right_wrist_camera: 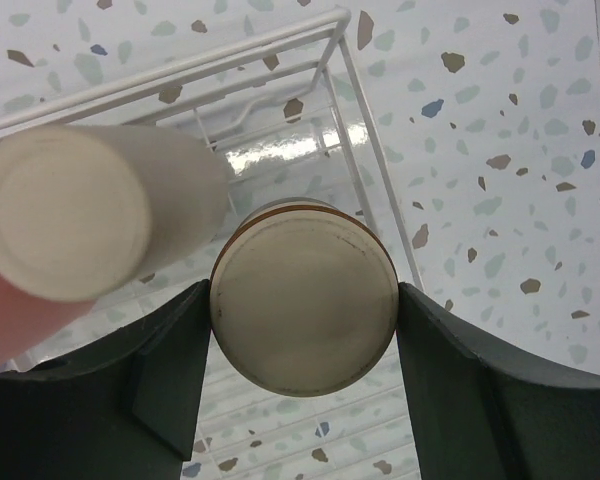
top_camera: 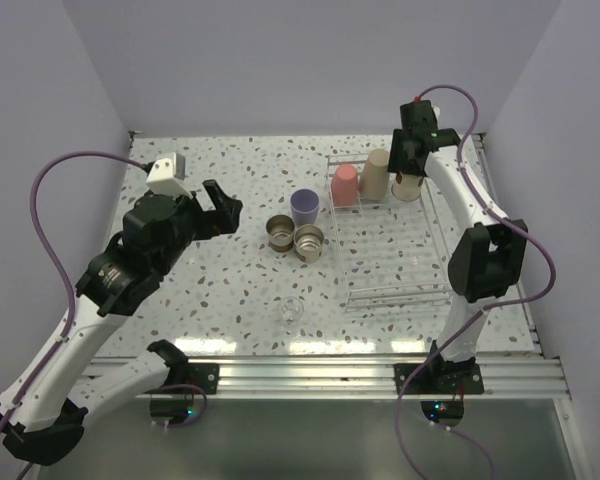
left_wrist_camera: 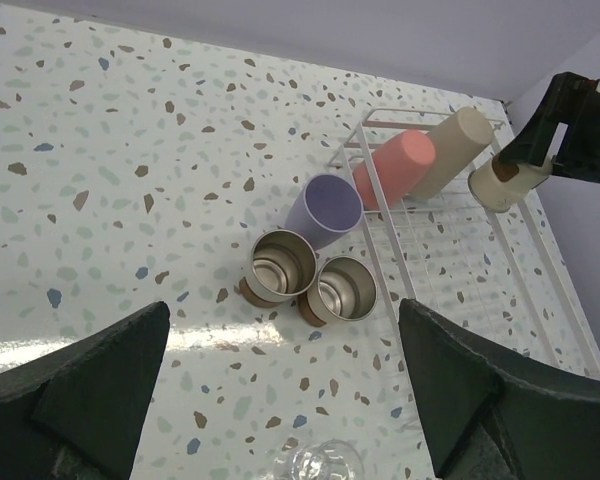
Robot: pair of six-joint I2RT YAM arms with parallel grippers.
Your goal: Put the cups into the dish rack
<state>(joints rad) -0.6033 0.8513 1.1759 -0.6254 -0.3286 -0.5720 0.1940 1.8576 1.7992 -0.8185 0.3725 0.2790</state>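
The right claw (top_camera: 409, 180) is partly closed on a short beige cup (right_wrist_camera: 302, 318), one dark finger (right_wrist_camera: 170, 370) pressed to each side of it. The cup's flat base faces the wrist camera, so its mouth points down and cannot be seen. It hangs over the far right corner of the dish rack (top_camera: 395, 262), a white wire tray on the right half of the table (top_camera: 180, 300). Whether the cup's rim already rests on the wires I cannot tell.

The left claw (top_camera: 222, 207) is spread fully wide and holds nothing. It hovers over bare table, left of the loose cups.

In the rack's far row stand a pink cup (top_camera: 345, 185) and, just right of it, a taller tan cup (top_camera: 377, 175). In the right wrist view the tan cup is blurred and the pink one is cut off at the left edge.

On the table, just left of the rack, stands a lavender cup (top_camera: 304, 207). Two short metal-lined cups (top_camera: 280, 233) (top_camera: 309, 241) sit mouth up just near of it, touching each other.

A small clear thing (top_camera: 292, 310) lies nearer the arms, too faint to identify; the left wrist view cuts it off at the bottom
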